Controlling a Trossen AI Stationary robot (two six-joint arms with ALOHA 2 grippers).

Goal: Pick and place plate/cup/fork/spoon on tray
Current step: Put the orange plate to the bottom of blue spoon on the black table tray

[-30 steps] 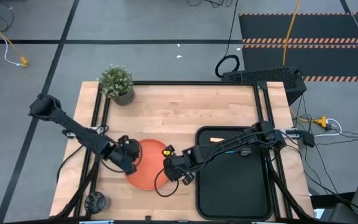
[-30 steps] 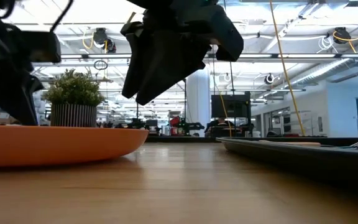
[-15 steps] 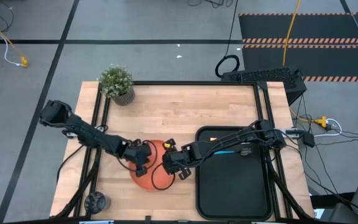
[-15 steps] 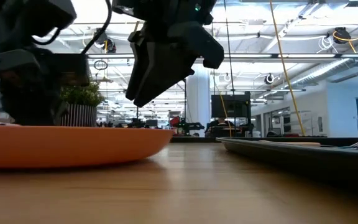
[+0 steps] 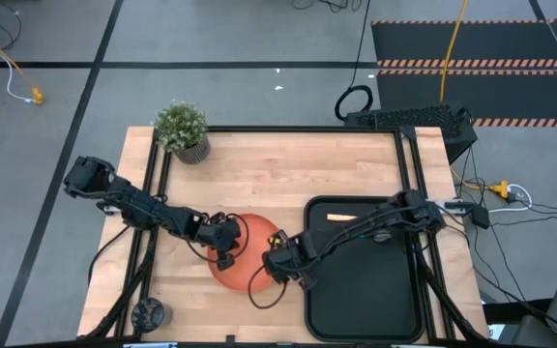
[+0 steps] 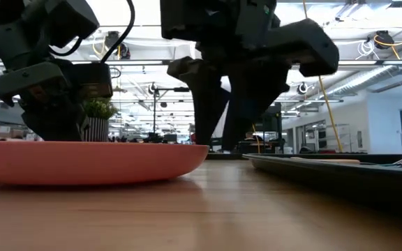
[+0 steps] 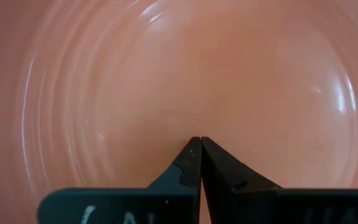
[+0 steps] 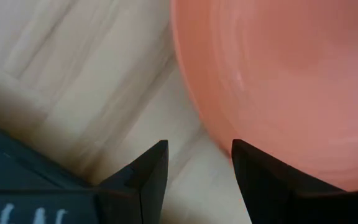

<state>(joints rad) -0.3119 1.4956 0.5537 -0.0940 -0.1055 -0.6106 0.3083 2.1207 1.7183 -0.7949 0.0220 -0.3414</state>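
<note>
Our plate (image 5: 245, 259) lies flat on the desk (image 5: 278, 174), just beside the tray's (image 5: 364, 319) near long rim and not yet on it. Our left gripper (image 7: 200, 144) sits over the plate's middle with its jaws pressed shut on nothing, so we judge it is pushing or pinning rather than holding; too much pressure could make the plate skid or tip. Our right gripper (image 8: 197, 155) waits at the plate's edge on the tray side, jaws partly open, one tip over bare wood and one by the rim; if it closes without getting under the lip, it may just knock the plate away. The tray's raised rim could catch a sliding plate. Away from the tray, toward the potted plant (image 5: 182, 130), the desk offers open room.
</note>
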